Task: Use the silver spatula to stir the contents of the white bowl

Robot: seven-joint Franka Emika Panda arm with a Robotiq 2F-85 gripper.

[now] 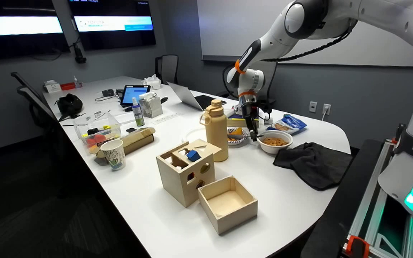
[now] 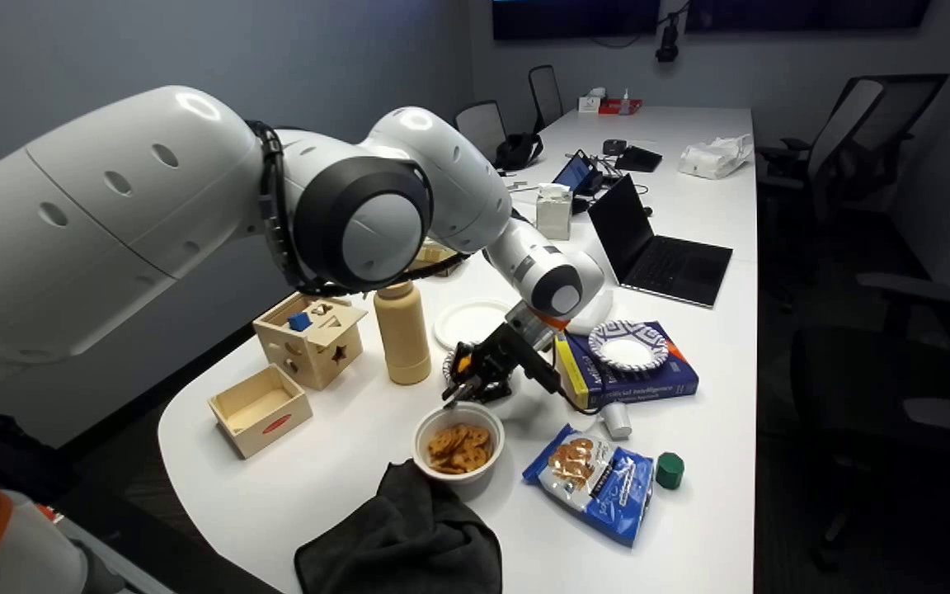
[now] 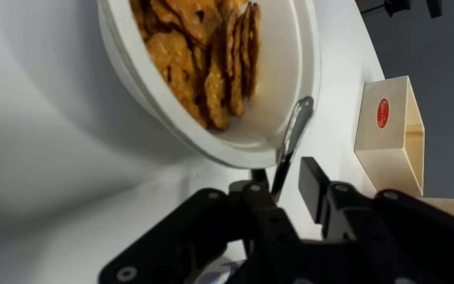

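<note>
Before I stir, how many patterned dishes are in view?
2: one dish on the blue book, another dish beside the tan bottle, partly hidden. Others may be out of sight.

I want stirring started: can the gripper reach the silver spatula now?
Probably yes: the gripper looks open, right by the silver spatula at the rim of the white bowl; nothing visible blocks it.

Wht arm — blk gripper.

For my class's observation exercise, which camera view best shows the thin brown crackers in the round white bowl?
Wrist view: the crackers are largest, edges distinct, though cropped at the top. Both exterior views show them smaller, heaped.
</note>
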